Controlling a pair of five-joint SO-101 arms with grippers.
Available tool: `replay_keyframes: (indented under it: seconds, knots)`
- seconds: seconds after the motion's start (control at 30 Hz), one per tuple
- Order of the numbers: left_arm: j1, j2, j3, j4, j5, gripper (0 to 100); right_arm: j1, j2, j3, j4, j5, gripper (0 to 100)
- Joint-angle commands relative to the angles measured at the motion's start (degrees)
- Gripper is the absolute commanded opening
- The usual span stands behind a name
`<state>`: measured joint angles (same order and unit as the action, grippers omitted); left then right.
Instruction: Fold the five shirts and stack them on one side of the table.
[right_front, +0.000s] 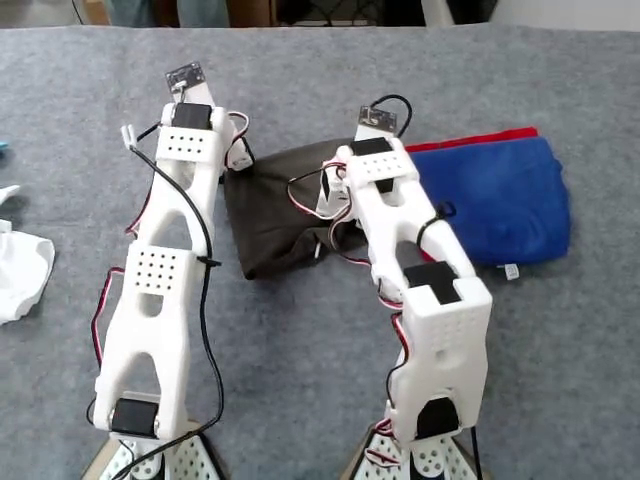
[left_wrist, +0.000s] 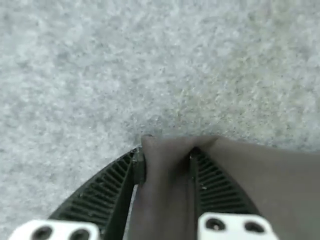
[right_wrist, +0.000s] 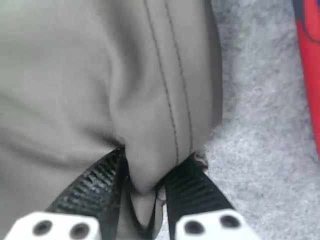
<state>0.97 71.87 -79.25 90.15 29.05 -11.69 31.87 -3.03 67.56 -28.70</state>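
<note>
Both pairs are at cloth: left fingers (left_wrist: 105, 190) are closing on a fold of the dark shirt (right_front: 270, 215), right fingers (right_wrist: 192, 187) grip its stitched hem. In the high view the shirt sits centre frame, with the blue shirt (right_front: 500, 200) folded to its right (red one under). I'd lift both corners level with equal tension, then lay it flat on the tabletop (right_front: 300, 350).

Grey felt table (right_front: 300, 80), dark brown shirt (right_front: 270, 215), blue shirt (right_front: 500, 200), red shirt (right_front: 480, 138), white shirt (right_front: 20, 270)
</note>
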Motion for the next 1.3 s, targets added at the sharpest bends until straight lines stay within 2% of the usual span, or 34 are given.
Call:
replay_keyframes:
  seconds: [0.0,0.1,0.27,0.43,0.5,0.7,0.83,1.1,1.27]
  knots:
    - [-0.48,0.18,-1.8,0.7,0.26,12,2.81,0.04,0.04,-2.9,-0.62,1.4]
    - [-0.57,0.18,-2.15,0.35,0.26,3,2.81,-0.04,0.04,-2.9,-0.53,1.4]
    - [1.19,-0.44,-3.03,0.26,0.26,3,2.99,-1.19,-1.1,-2.55,3.43,1.4]
    - [3.74,-0.44,-15.87,0.53,-0.53,3,3.08,-9.27,-1.89,1.41,6.07,1.4]
    - [5.41,-1.49,-16.57,-1.85,-1.58,3,3.16,-13.41,-1.45,3.16,7.47,1.4]
    - [9.01,-9.76,-15.96,-3.6,-1.49,3,9.05,-26.77,-1.54,5.98,12.22,1.4]
    - [11.91,-13.8,-15.78,-8.62,-1.49,3,12.4,-35.74,-1.19,5.98,15.74,1.4]
    - [18.15,-15.03,-14.64,-26.99,-1.41,3,21.19,-45.76,-1.63,5.1,24.44,1.4]
    - [21.67,-15.47,-4.62,-35.69,-1.41,3,26.99,-46.73,-1.19,2.29,30.07,1.4]
